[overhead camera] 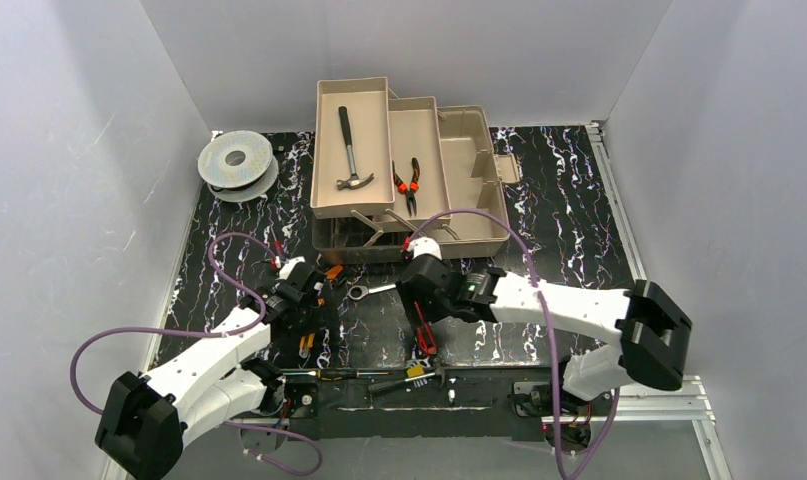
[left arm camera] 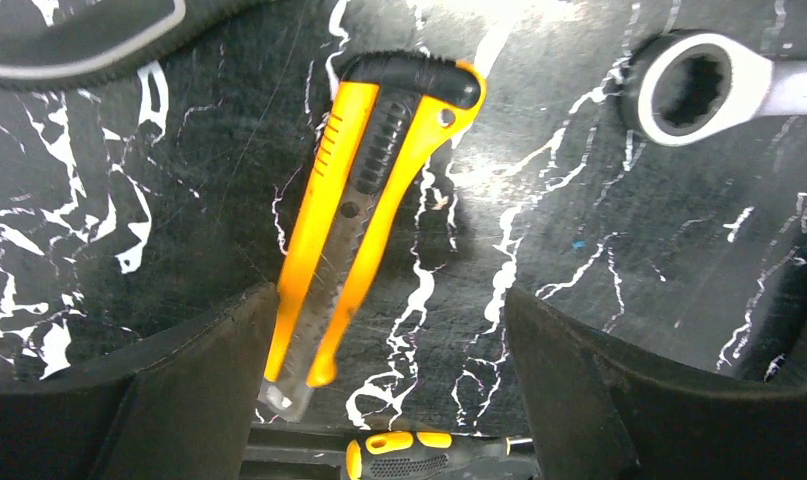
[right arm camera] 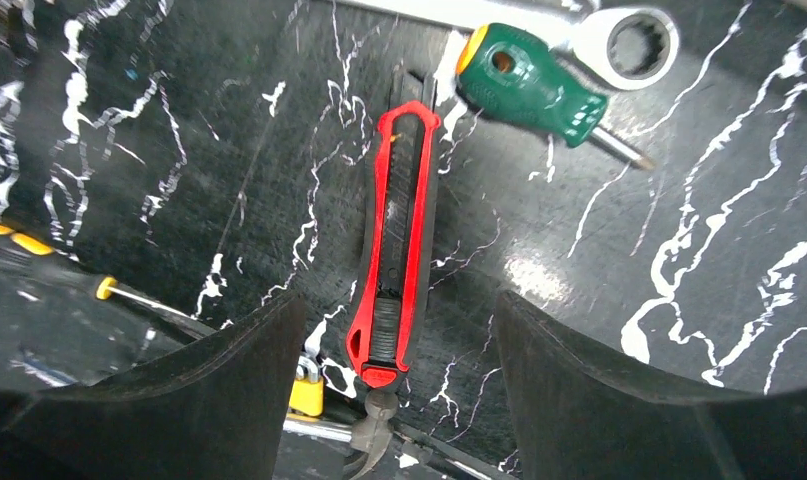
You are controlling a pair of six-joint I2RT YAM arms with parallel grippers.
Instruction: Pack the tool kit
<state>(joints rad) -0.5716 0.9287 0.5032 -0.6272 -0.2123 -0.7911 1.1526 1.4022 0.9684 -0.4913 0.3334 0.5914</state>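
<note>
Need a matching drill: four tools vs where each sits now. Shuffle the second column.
1. steel claw hammer with black handle
2. red-handled pliers
3. yellow plastic utility knife
4. red plastic utility knife

A. black marbled table, below open right end effector
B. middle tan plastic tray
C. table, below open left end effector
D. leftmost tan plastic tray

Pairs: 1-D, 2-B, 3-C, 4-A

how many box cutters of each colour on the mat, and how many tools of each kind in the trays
orange cutter: 1
red cutter: 1
hammer: 1
pliers: 1
total: 4
</note>
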